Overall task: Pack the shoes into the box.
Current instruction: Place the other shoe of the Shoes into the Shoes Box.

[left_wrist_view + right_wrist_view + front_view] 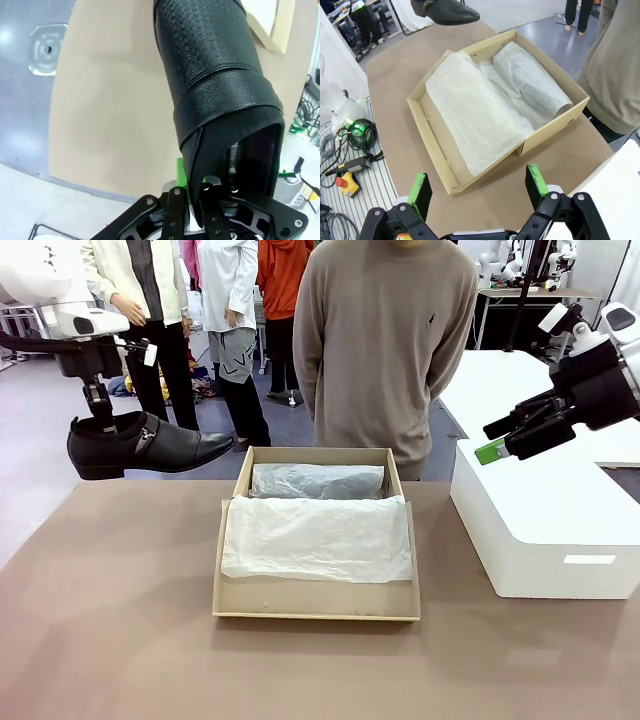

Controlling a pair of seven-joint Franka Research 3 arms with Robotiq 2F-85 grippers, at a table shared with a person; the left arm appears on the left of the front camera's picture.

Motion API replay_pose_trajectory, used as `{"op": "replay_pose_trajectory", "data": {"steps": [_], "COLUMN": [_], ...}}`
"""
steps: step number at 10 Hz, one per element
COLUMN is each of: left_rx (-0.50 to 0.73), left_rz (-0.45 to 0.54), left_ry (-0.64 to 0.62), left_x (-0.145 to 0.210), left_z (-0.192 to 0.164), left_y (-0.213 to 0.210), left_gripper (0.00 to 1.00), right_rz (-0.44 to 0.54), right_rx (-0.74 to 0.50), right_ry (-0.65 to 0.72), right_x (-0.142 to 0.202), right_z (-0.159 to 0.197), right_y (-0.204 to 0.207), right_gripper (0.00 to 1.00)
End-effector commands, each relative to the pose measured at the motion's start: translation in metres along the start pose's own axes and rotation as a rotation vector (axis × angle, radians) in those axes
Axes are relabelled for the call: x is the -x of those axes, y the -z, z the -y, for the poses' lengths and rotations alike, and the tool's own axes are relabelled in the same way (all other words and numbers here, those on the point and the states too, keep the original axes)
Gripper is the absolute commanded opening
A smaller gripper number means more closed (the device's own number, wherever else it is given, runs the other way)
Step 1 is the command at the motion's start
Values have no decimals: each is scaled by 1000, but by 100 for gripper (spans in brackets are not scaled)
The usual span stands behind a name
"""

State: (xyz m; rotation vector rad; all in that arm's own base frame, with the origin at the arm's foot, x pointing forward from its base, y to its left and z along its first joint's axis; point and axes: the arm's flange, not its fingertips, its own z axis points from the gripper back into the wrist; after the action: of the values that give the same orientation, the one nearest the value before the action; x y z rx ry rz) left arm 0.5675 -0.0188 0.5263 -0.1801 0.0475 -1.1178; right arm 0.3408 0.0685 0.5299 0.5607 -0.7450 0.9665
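Shoe [150, 445] gripped at heel collar by left gripper [100, 412], aloft left of tissue-lined box [316, 608]; right gripper [493, 440] jaws spread wide, holding nothing, above white block [540, 530].

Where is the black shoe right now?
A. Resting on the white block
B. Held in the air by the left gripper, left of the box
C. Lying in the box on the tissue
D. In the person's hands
B: the left gripper is clamped on the shoe at its heel opening and holds it in the air, left of the box and apart from it.
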Motion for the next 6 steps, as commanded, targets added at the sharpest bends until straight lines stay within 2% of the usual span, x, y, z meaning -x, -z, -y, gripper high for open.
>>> {"op": "replay_pose_trajectory", "data": {"steps": [1,2,5,6], "left_rx": [3,0,-37,-42], "left_rz": [22,0,3,3], "left_ry": [-1,0,-490,-566], "left_x": [2,0,-37,-48], "left_z": [2,0,42,54], "left_y": [-6,0,-14,-17], "left_gripper": [0,0,0,0], "right_rz": [35,35,35,35], "right_rx": [-10,-10,-10,-10], "right_ry": [-22,-22,-22,-22], "right_x": [0,0,0,0], "right_z": [2,2,2,2], "right_y": [3,3,3,3], "right_gripper": [100,100,100,100]}}
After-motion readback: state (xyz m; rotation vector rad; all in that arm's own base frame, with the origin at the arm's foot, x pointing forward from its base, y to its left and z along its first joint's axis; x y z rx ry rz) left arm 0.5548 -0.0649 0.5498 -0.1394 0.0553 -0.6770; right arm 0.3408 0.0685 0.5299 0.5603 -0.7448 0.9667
